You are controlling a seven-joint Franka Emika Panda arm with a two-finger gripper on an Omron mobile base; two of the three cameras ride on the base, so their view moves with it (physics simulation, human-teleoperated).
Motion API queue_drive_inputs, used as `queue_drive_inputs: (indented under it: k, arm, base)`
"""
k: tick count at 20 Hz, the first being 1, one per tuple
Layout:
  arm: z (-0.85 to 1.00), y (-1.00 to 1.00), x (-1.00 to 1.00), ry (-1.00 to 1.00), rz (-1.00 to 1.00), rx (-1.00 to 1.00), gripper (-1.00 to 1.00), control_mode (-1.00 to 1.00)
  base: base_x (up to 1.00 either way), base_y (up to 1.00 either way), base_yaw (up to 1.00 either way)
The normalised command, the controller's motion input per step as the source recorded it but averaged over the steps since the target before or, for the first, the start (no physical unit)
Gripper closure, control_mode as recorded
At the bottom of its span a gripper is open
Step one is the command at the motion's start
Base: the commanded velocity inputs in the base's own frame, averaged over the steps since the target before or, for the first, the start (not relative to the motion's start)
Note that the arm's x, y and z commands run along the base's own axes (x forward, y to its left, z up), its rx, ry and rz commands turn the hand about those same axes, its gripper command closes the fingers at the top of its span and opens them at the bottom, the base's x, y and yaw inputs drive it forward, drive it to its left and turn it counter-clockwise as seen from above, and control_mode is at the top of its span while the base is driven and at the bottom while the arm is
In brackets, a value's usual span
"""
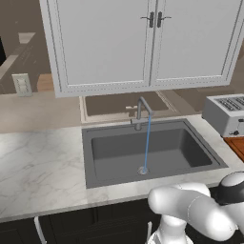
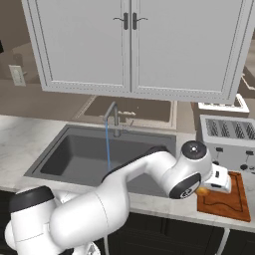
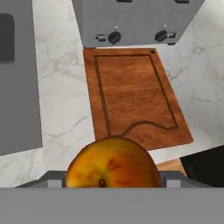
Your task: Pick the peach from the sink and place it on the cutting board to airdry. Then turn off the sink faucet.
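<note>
The peach (image 3: pixel 113 164), orange-red with yellow patches, sits right in front of the hand camera with my gripper (image 3: pixel 112 183) shut on it. It hangs over the counter just short of the near edge of the reddish-brown cutting board (image 3: pixel 131 96). From the right base view the peach (image 2: pixel 202 190) peeks out under my hand, at the left edge of the cutting board (image 2: pixel 224 199). The dark grey sink (image 1: pixel 143 147) holds no fruit. A thin blue stream still runs from the sink faucet (image 1: pixel 141 112) down to the drain (image 1: pixel 143 170).
A silver toaster (image 3: pixel 131 19) stands directly behind the board, its knobs facing me. Marble counter lies between the sink's edge (image 3: pixel 17 87) and the board. White wall cabinets (image 2: pixel 134 45) hang above the faucet (image 2: pixel 113 117).
</note>
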Motion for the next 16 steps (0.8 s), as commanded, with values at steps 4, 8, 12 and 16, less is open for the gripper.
queue_drive_inputs:
  k: [4,8,12,16]
  arm:
    - [-0.17,-0.07,0.05,0.00,0.07,0.00,1.00,-1.00]
    - [-0.15,-0.08,0.03,0.00,0.05,0.00,1.00,-1.00]
    - [-0.09,-0.05,0.05,0.00,0.05,0.00,1.00,-1.00]
    - [-0.05,-0.06,0.05,0.00,0.04,0.00,1.00,-1.00]
  base:
    - [0.00,0.00,0.00]
    - [0.00,0.00,0.00]
    - [0.00,0.00,0.00]
    - [0.00,0.00,0.00]
